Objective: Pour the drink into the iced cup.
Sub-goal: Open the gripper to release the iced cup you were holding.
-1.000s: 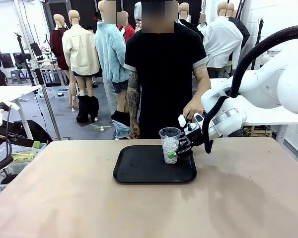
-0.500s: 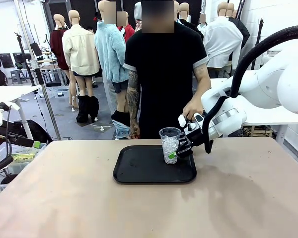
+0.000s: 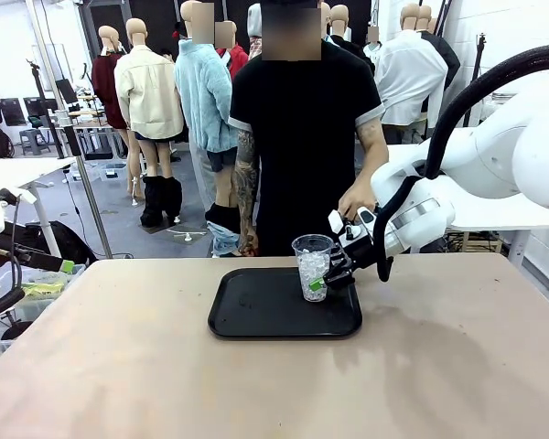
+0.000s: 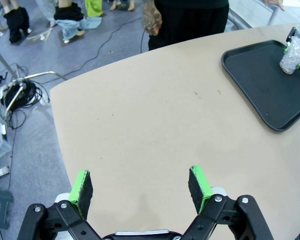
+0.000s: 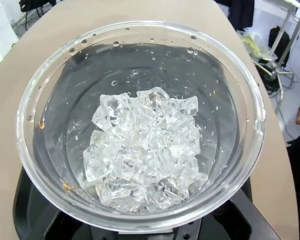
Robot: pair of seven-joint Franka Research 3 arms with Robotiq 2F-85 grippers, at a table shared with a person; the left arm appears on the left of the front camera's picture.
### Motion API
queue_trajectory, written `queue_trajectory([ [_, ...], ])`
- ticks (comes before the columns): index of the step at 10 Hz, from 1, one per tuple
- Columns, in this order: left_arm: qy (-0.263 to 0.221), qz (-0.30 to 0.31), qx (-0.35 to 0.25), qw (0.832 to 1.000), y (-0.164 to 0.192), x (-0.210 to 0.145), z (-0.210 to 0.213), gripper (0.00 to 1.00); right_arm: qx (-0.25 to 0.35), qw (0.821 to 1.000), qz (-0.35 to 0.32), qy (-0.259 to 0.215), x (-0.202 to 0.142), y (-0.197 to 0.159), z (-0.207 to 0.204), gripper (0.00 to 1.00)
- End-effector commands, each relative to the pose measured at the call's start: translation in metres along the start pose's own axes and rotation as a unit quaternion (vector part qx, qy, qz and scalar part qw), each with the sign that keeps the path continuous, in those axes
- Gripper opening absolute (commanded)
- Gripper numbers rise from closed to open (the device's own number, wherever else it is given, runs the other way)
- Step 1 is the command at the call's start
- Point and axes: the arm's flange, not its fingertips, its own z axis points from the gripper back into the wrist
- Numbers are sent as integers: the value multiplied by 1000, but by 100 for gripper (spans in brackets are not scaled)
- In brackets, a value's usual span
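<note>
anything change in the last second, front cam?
Very little. The right gripper pinched in slightly on the cup of ice, and the cup shifted a hair toward the robot's left. The cup is still upright on the tray, no drink in it. The left gripper stays open above the table.

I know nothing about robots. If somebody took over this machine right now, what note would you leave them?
Right gripper: shut on the iced cup, low on its side.
Left gripper: open, holding nothing, above the table.
Iced cup: upright on the black tray, with ice inside and no drink in it.
Done: cup gripped.
Left: pour the drink into it.
</note>
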Motion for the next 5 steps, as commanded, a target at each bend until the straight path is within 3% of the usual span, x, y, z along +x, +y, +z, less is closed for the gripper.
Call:
queue_trajectory([
  [1, -5, 2, 7, 1000, 0, -2, -1, 100, -18, 1000, 13, -2, 11, 18, 15, 58],
  [5, -5, 2, 7, 1000, 0, -2, -1, 100, -51, 998, 33, 0, 32, 28, 56, 58],
])
